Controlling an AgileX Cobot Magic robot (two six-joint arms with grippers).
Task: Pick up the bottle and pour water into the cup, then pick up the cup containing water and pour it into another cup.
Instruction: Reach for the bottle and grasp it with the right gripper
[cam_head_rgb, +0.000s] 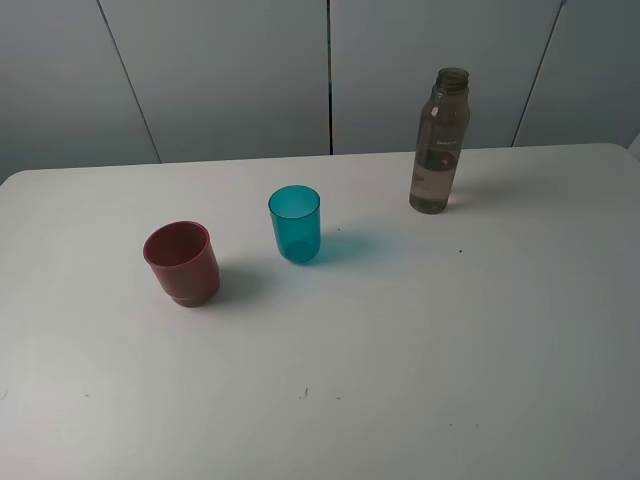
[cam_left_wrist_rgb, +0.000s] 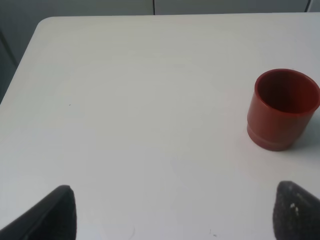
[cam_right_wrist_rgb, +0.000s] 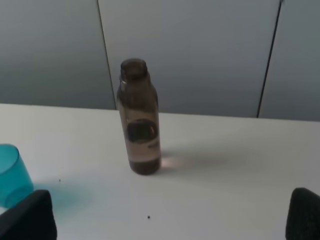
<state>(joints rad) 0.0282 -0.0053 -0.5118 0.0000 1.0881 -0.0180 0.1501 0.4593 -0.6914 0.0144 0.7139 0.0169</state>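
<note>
The smoky-grey bottle (cam_head_rgb: 438, 145) stands upright and uncapped at the back right of the white table; the right wrist view shows it (cam_right_wrist_rgb: 139, 120) straight ahead. The teal cup (cam_head_rgb: 295, 224) stands upright near the table's middle, and its edge shows in the right wrist view (cam_right_wrist_rgb: 11, 172). The dull-red cup (cam_head_rgb: 182, 263) stands upright to its left and also shows in the left wrist view (cam_left_wrist_rgb: 282, 110). My left gripper (cam_left_wrist_rgb: 175, 220) is open and empty, short of the red cup. My right gripper (cam_right_wrist_rgb: 167, 220) is open and empty, short of the bottle. Neither arm shows in the exterior high view.
The white table (cam_head_rgb: 420, 360) has a rounded far left corner (cam_left_wrist_rgb: 47, 22) and a far edge just behind the bottle. Grey wall panels (cam_head_rgb: 230, 70) stand behind it. A few small dark specks mark the tabletop.
</note>
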